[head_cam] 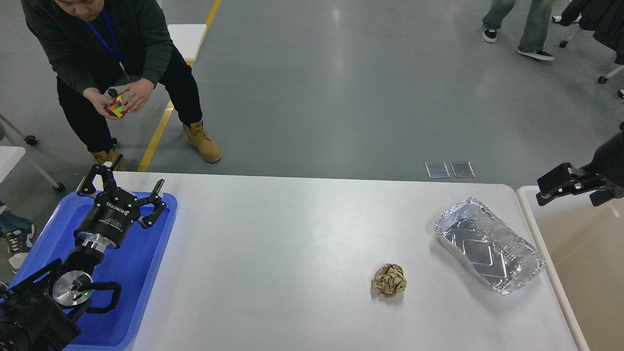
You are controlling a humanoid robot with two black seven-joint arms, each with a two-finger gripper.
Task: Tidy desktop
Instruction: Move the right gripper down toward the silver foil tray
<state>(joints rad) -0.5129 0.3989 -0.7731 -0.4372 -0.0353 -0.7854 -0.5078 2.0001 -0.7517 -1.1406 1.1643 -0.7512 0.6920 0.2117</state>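
Head view, looking down over a wide white surface that fills the lower frame from the blue tray at its left edge to the beige bin at its right. The left pincer hangs above the tray's far end with its two fingers spread apart and nothing between them. The right pincer reaches in from the right edge over the bin's far corner; it is dark and seen side-on, but its fingers are apart with nothing between them. A crumpled ball of brown paper lies on the bare surface right of centre. Nearer the bin, well apart from the paper, sits a crinkled foil tray, set at an angle and empty. Beyond the far edge, on the grey floor, a crouching person in dark clothes holds a coloured puzzle cube in both hands.
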